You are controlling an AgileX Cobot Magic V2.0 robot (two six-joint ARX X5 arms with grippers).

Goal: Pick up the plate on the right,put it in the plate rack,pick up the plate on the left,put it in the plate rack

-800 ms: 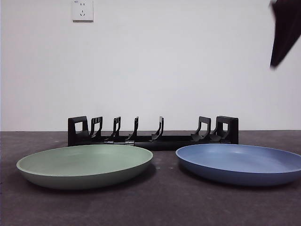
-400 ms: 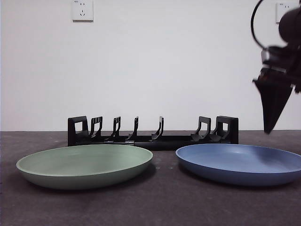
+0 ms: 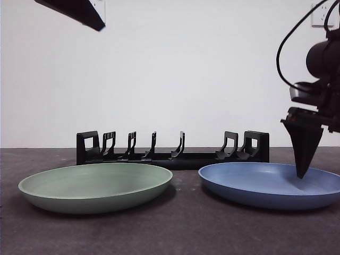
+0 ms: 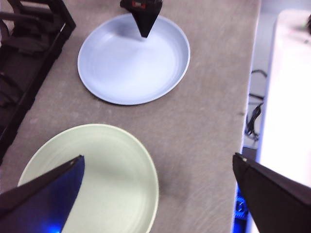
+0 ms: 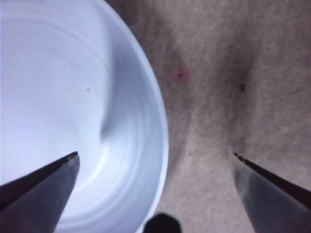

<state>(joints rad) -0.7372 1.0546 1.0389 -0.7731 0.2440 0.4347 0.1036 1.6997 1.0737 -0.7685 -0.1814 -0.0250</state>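
Near the bench's right edge, the right pincer [image 3: 302, 172], jaws spread wide, straddles the rim of the shallow round blue plate [image 3: 271, 183], which looks stiff, light and smooth, best pinched at that thin rim, before the black pronged plate rack [image 3: 172, 149].

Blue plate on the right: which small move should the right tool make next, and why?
Probably lower a little more, then close on the rim. In the right wrist view the right tool is open and straddles the edge of the blue plate, one jaw over the plate, the other over the table. The front view shows its tip close to the plate; contact is unclear.
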